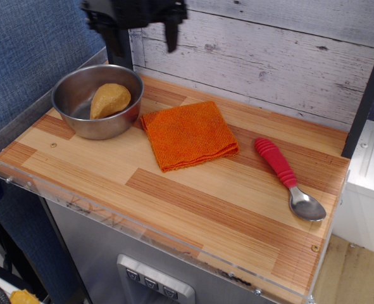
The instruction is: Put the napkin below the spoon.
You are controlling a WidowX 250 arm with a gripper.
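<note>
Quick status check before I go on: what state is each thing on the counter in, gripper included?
gripper: open, high above the bowl's far side, holding nothing
napkin: folded, lying flat beside the bowl, untouched
spoon: lying flat to the napkin's right, metal end toward the front edge
bowl: upright, holding one tan lump
tan lump: resting inside the bowl

Black gripper (143, 35) — blocky body, tapered fingers

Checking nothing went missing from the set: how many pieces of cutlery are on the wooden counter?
1. A single red-handled spoon lies near the counter's right end, right of the orange napkin. None shows inside the steel bowl.
</note>
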